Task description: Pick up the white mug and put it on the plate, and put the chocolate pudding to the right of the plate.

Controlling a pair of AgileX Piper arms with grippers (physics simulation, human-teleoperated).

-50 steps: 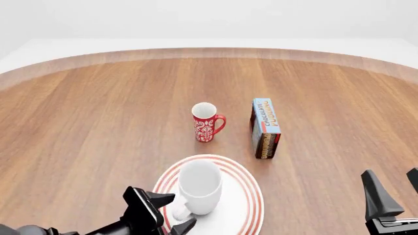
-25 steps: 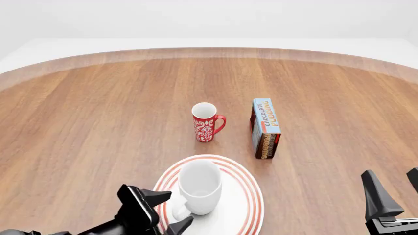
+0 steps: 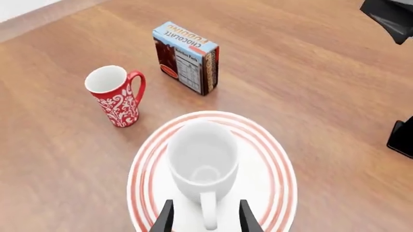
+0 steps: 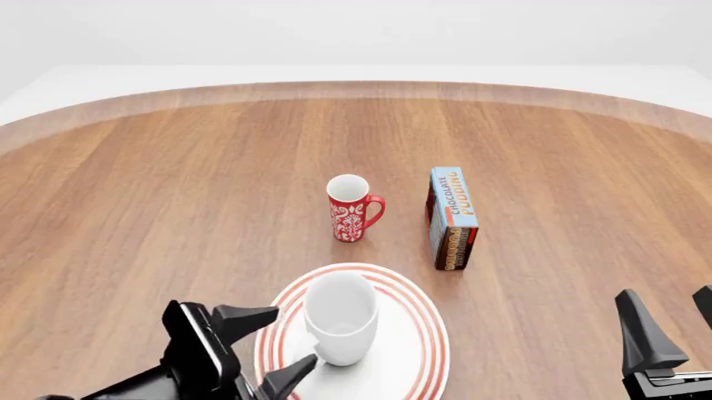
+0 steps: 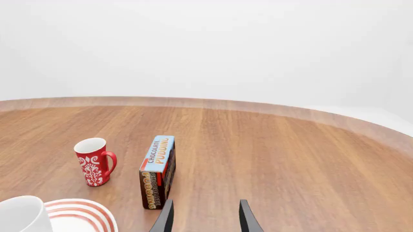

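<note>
Front view, white mug (image 4: 339,317): stands upright on the plate (image 4: 418,333), handle toward the near side.
Plate: lies on the wooden bench (image 4: 167,208), near the front edge, between the two arms.
Chocolate pudding (image 4: 453,217): stands on its long edge, blue face up, beyond the plate and a little to its right, apart from it.
Red mug (image 4: 353,208): upright, just left of the pudding box, beyond the plate.
Left claw (image 4: 267,346): fingers spread wide at the plate's left rim, holding nothing; in the left wrist view the mug handle (image 3: 208,212) shows between the fingertips, untouched.
Right claw (image 4: 668,329): low at the right, fingers parted, empty.
</note>
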